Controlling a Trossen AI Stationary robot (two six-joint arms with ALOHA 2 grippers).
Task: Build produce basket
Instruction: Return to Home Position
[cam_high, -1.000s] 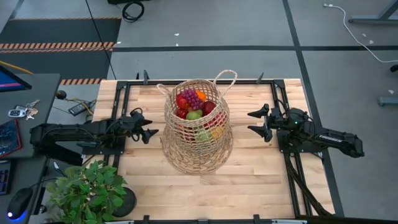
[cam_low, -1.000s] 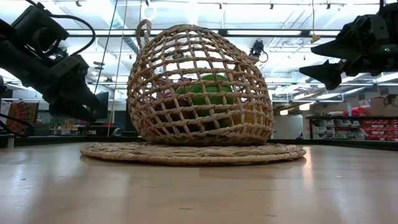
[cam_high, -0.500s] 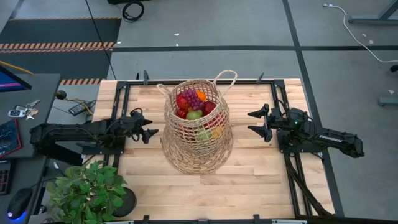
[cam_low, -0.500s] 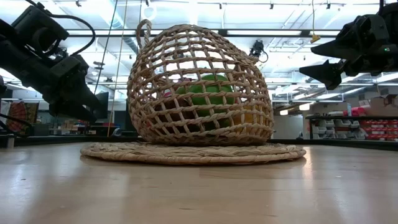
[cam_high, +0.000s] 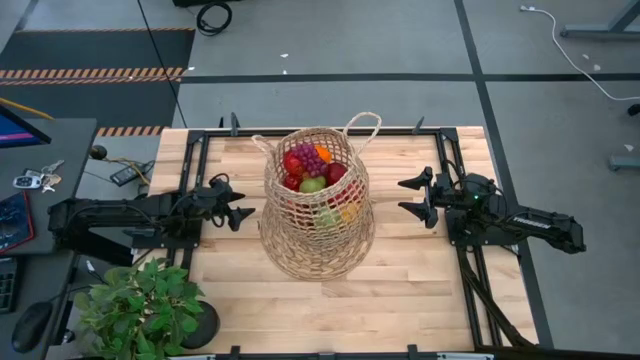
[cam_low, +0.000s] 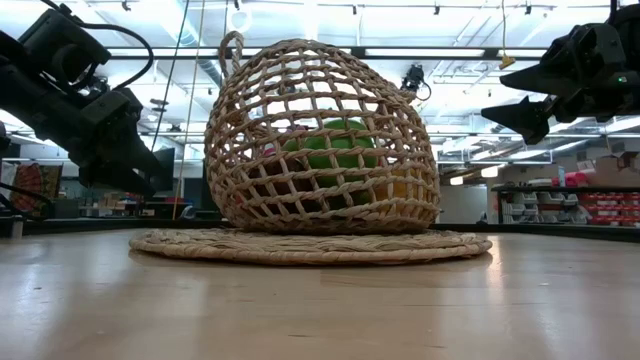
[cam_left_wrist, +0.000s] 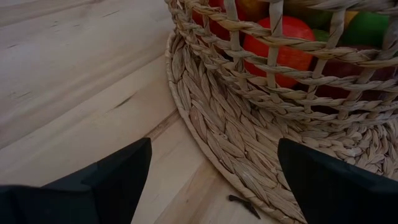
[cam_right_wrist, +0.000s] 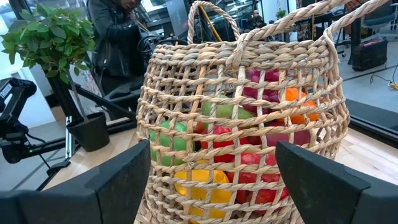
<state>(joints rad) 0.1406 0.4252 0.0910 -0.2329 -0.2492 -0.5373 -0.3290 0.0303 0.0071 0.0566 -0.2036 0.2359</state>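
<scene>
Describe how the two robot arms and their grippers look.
Both are matte black with slim jointed segments: the left arm and the right arm. The left gripper and right gripper each carry two flat black fingers tapering to points. Dark cables trail from the right arm's base.

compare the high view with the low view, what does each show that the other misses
Only the high view: the basket's open mouth with grapes on top, and the plant by the left arm. Only the low view: the flat base edge-on and the room behind. Both: the basket, produce inside it, and the left tool and right tool open on either side.
</scene>
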